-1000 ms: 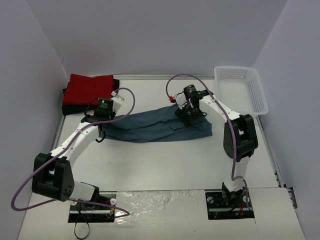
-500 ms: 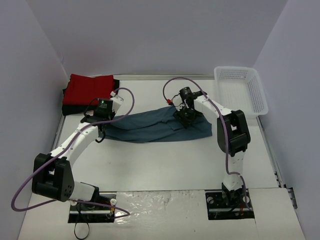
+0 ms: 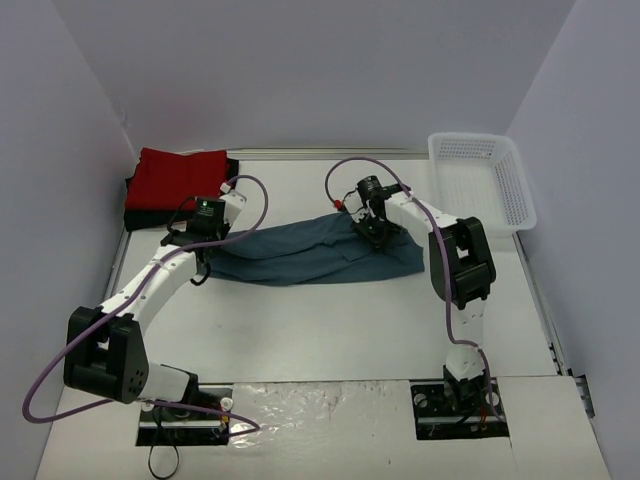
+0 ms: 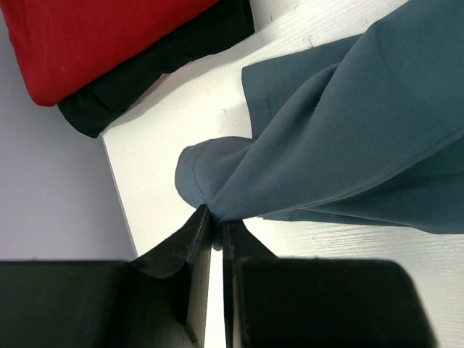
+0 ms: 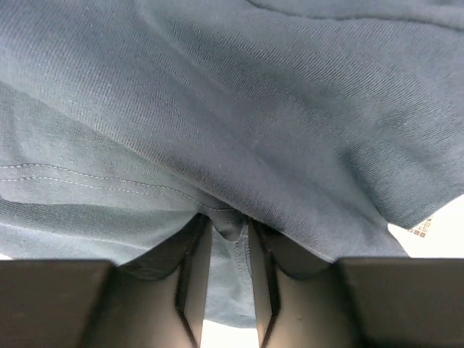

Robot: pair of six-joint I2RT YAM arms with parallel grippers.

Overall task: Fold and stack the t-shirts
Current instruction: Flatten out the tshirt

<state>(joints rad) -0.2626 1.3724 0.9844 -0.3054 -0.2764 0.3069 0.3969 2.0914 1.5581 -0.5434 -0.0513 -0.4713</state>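
Observation:
The slate-blue t-shirt [image 3: 310, 255] lies bunched in a long band across the middle of the table. My left gripper [image 3: 205, 262] is shut on its left end; the left wrist view shows the cloth [image 4: 333, 145] pinched between the jaws [image 4: 216, 217]. My right gripper [image 3: 372, 232] is shut on a fold near its right end; the right wrist view shows cloth [image 5: 239, 123] caught between the fingers [image 5: 228, 225]. The red t-shirt [image 3: 178, 178] lies folded on the black t-shirt [image 3: 132, 215] at the back left corner, also in the left wrist view [image 4: 94, 36].
A white lattice basket [image 3: 482, 180] stands at the back right, against the right wall. Walls close in the table on the left, back and right. The stack of red and black shirts is just behind my left gripper.
My right arm's elbow has swung left and slightly back, and its gripper shifted slightly left and forward with the cloth. The left arm has hardly moved.

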